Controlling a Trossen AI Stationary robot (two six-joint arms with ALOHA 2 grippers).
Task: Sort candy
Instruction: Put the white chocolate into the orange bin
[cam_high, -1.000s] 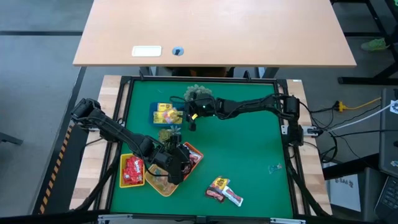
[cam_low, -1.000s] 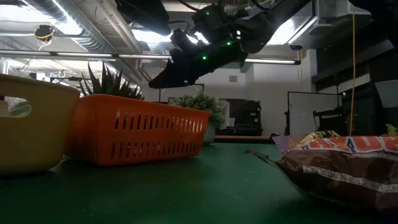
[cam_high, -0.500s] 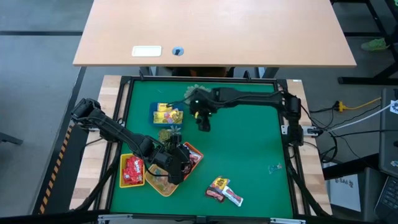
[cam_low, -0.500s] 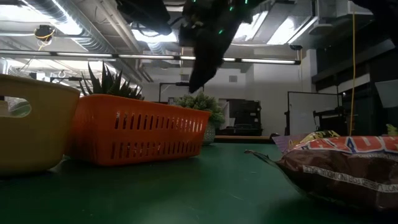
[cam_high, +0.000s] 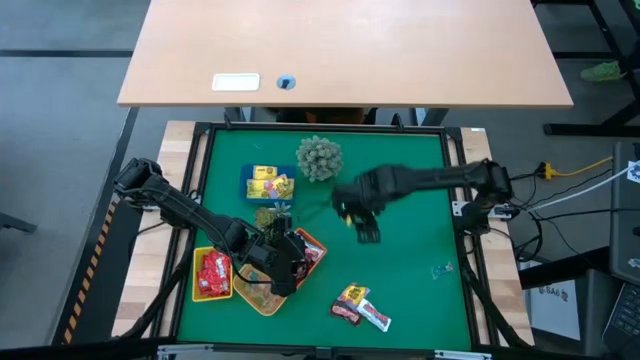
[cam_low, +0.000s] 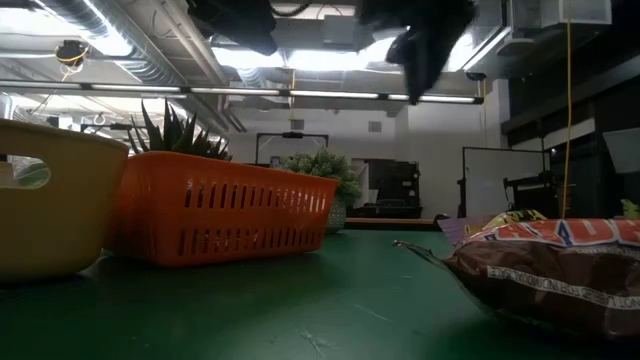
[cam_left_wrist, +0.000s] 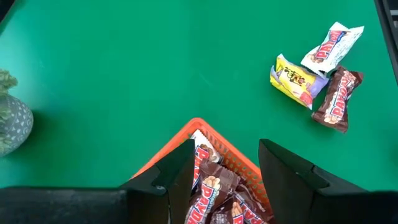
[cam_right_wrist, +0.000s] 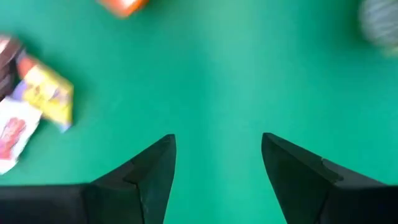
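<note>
Candy (cam_high: 360, 308) lies in a small heap near the desk's (cam_high: 410, 260) front edge, well apart from the right tool (cam_high: 364, 226), which hangs empty, fingers apart. Left tool (cam_high: 283, 270), also apart, hovers over the orange tray's (cam_left_wrist: 245, 163) brown bars (cam_left_wrist: 210, 190).

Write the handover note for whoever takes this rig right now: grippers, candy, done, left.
Left gripper: open, empty, poised over the orange tray.
Right gripper: open, empty, above bare mat mid-table.
Sorted: red packets in the yellow tray; brown bars in the orange tray; yellow packets in the blue tray.
Left: three loose candies at the near edge, a yellow one, a brown one and a white one; one small clear piece near the right edge.
</note>
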